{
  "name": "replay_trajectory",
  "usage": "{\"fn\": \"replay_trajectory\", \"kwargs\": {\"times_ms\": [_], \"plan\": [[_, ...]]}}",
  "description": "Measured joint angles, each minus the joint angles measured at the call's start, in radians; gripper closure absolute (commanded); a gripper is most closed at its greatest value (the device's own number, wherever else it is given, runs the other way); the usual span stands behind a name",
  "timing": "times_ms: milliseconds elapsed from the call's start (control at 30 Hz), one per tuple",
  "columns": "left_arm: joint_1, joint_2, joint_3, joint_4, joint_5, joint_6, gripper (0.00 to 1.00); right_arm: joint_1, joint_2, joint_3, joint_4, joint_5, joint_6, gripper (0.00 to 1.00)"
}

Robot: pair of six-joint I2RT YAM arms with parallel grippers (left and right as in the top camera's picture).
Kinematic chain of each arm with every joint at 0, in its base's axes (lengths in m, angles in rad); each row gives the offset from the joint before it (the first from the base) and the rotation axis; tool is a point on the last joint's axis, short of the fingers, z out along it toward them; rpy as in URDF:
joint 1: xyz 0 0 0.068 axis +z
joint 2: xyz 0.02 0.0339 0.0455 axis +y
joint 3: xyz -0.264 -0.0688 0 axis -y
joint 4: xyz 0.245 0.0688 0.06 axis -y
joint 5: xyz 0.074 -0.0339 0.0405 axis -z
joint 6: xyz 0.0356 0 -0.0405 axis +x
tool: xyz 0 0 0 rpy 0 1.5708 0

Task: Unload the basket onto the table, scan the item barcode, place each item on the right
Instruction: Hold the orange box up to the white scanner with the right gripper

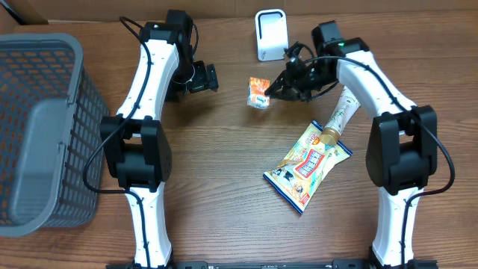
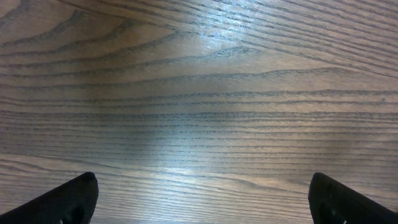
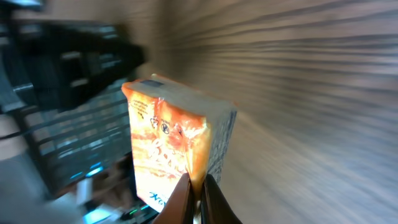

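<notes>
The item is a small orange and white packet [image 1: 258, 93], lifted off the table in the middle back. My right gripper [image 1: 272, 93] is shut on a thin edge flap of the packet [image 3: 171, 146], with both brown fingertips [image 3: 185, 194] pinching it from below. The right wrist view is blurred and I cannot make out a barcode. A white scanner [image 1: 270, 35] stands upright at the back, just beyond the packet. My left gripper [image 1: 203, 77] hangs open to the left of the packet. Its dark fingertips [image 2: 74, 196] are wide apart over bare wood, and nothing lies between them in the left gripper [image 2: 203, 183].
A yellow snack bag [image 1: 307, 165] lies flat right of centre, with a slim beige tube [image 1: 340, 114] above it near the right arm. A grey mesh basket [image 1: 46, 127] fills the left side of the wooden table [image 1: 224, 187].
</notes>
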Motion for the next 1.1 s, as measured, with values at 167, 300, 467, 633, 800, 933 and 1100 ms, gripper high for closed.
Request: {"fn": "replay_trajectory", "kwargs": {"times_ms": [167, 300, 467, 633, 800, 933, 1100], "plan": [[0.000, 0.000, 0.000, 0.000, 0.000, 0.000, 0.00, -0.060, 0.000, 0.000, 0.013, -0.285, -0.063, 0.96], [0.000, 0.000, 0.000, 0.000, 0.000, 0.000, 0.00, -0.103, 0.000, 0.000, 0.061, -0.419, -0.082, 0.96], [0.000, 0.000, 0.000, 0.000, 0.000, 0.000, 0.00, -0.154, 0.000, 0.000, 0.141, -0.540, -0.106, 0.97], [0.000, 0.000, 0.000, 0.000, 0.000, 0.000, 0.00, -0.187, 0.000, 0.000, 0.202, -0.586, -0.134, 0.97], [0.000, 0.000, 0.000, 0.000, 0.000, 0.000, 0.00, -0.190, 0.000, 0.000, 0.266, -0.599, -0.144, 0.96], [0.000, 0.000, 0.000, 0.000, 0.000, 0.000, 0.00, -0.190, 0.000, 0.000, 0.288, -0.599, -0.146, 0.96], [0.000, 0.000, 0.000, 0.000, 0.000, 0.000, 0.00, -0.190, 0.000, 0.000, 0.323, -0.599, -0.169, 0.97]]}}
